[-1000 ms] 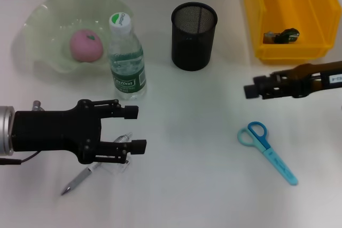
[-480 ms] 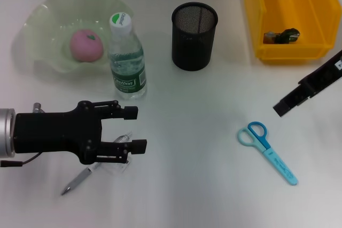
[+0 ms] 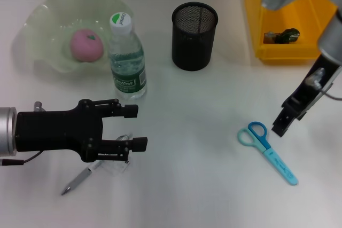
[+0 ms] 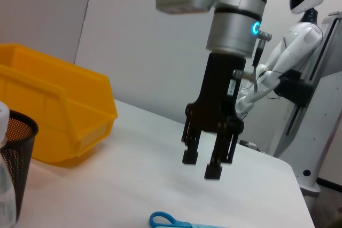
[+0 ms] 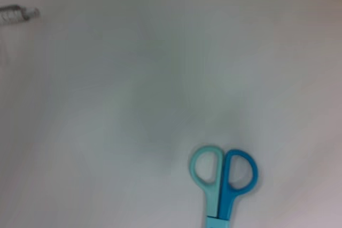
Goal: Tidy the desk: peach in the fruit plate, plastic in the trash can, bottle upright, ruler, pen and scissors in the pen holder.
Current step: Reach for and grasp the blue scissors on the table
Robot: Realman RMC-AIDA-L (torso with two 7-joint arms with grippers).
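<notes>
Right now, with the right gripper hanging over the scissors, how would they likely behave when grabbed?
The scissors lie flat and closed on the table, so they probably won't roll but may be hard to get fingers under. They look rigid with smooth plastic handles, likely slippery. The right gripper hangs open beside them.

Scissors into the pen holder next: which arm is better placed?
Right. The right hand hangs open, pointing down, just beside the scissors handles. The left hand is open across the desk over the pen.
</notes>
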